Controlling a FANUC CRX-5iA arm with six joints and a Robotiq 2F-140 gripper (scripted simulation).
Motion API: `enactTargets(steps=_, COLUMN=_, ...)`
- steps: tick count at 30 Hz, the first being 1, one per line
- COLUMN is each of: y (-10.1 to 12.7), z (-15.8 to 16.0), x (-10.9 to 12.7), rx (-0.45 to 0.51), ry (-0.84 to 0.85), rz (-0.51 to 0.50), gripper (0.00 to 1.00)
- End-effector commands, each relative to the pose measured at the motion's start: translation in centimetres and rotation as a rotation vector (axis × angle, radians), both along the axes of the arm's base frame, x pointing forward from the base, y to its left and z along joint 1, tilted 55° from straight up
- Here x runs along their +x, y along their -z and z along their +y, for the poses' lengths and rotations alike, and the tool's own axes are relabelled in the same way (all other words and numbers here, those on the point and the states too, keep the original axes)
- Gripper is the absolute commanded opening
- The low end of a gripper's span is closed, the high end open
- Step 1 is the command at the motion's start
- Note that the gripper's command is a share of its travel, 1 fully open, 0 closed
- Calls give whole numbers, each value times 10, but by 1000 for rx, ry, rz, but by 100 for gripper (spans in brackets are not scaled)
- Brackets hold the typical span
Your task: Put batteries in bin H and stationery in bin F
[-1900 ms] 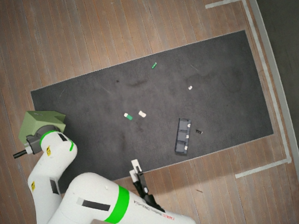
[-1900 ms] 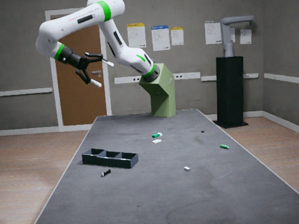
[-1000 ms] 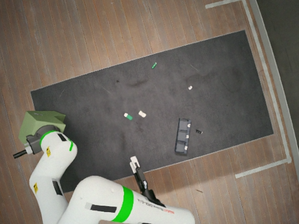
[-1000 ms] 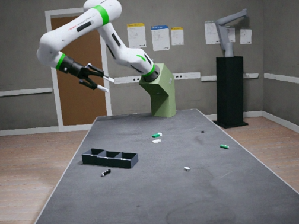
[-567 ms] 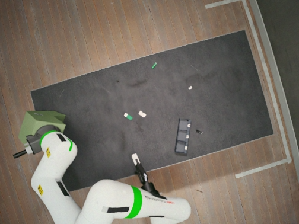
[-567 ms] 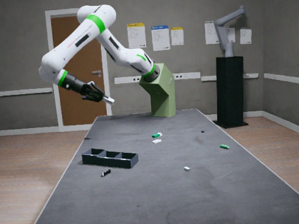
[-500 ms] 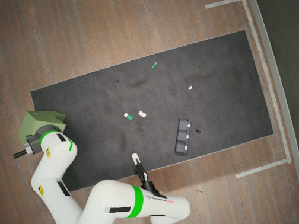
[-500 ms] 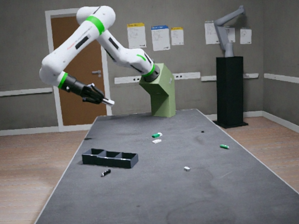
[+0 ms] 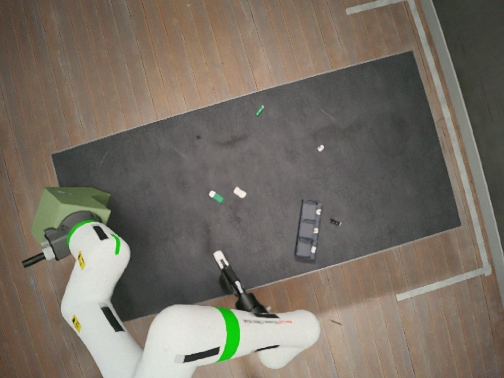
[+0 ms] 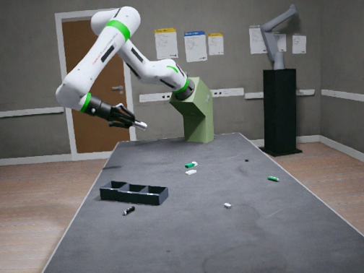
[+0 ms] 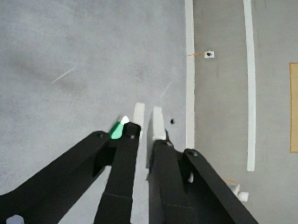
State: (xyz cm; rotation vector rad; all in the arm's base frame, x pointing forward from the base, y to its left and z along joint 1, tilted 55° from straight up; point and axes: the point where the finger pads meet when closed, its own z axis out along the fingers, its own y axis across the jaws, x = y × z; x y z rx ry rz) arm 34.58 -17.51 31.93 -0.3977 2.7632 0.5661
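My gripper (image 9: 219, 257) (image 10: 141, 125) (image 11: 145, 118) is nearly shut with nothing in it and hangs high over the near-left edge of the black mat (image 9: 375, 125) (image 10: 217, 238). A dark three-compartment bin strip (image 9: 300, 225) (image 10: 133, 198) stands flat on the mat; its letters are too small to read. A small black item (image 9: 335, 221) (image 10: 128, 210) lies just beside it. A green-and-white item (image 9: 216, 196) (image 10: 191, 165) and a white block (image 9: 240, 192) (image 10: 191, 172) lie together mid-mat. A green battery (image 9: 260, 110) (image 10: 273, 178) lies at the far edge. A small white piece (image 9: 320, 148) (image 10: 227, 205) lies alone.
The arm's green pedestal (image 9: 67, 205) (image 10: 195, 112) stands at one end of the mat. A second grey arm on a black pedestal (image 10: 279, 108) stands off the table. Wooden floor surrounds the mat.
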Motion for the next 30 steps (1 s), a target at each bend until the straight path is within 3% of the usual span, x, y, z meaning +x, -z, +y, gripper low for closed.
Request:
enactTargets(steps=1, y=21, z=15, x=-7, rx=-71, ry=-117, rz=38, gripper=15)
enactTargets(steps=11, y=43, z=28, x=-17, rx=-142, ry=-245, rz=74, gripper=15)
enactTargets(steps=17, y=71, z=41, x=-31, rx=-243, ry=-431, rz=114, gripper=15)
enactTargets(steps=30, y=100, z=48, x=-42, rx=-414, ry=-745, rz=162, gripper=15)
